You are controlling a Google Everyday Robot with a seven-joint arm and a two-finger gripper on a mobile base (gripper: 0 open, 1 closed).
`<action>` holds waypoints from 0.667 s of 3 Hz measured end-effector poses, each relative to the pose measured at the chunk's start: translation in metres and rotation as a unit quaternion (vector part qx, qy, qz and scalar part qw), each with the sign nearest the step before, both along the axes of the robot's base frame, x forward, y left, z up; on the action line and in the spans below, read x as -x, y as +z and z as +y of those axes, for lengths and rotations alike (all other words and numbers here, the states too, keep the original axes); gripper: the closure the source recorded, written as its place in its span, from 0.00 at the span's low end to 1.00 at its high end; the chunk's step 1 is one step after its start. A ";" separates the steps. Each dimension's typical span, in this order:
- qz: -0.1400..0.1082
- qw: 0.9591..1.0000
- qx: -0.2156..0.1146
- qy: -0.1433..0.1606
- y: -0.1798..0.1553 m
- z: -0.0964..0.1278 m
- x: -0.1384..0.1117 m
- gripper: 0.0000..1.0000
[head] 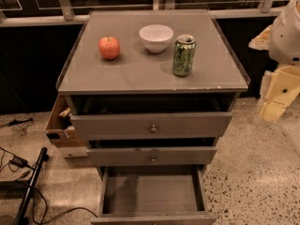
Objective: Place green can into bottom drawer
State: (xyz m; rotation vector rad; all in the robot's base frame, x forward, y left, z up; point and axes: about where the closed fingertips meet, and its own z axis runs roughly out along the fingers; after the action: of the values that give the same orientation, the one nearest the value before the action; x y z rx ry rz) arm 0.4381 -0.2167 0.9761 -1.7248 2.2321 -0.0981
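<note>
The green can (184, 55) stands upright on the grey cabinet top (140, 74), right of centre and just right of a white bowl. The bottom drawer (150, 193) is pulled far out below, and its flat grey floor is bare. My gripper (273, 108) hangs off the cabinet's right side, above top level and well to the right of the can. It holds nothing that I can see. The white arm (288, 32) above it is cut off by the right edge of the view.
A red apple (109, 47) and the white bowl (156, 37) sit on the top, left of the can. The two upper drawers (153, 128) (153, 158) stand slightly out. A cardboard box (58, 125) is at the cabinet's left. Cables and a black pole (29, 186) lie on the floor.
</note>
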 end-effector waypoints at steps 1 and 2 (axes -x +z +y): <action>0.000 1.000 0.000 0.000 0.000 0.000 0.000 0.00; 0.000 1.000 0.000 0.000 0.000 0.000 0.000 0.17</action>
State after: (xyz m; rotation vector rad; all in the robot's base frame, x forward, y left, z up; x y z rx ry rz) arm 0.4381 -0.2167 0.9761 -1.7248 2.2320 -0.0982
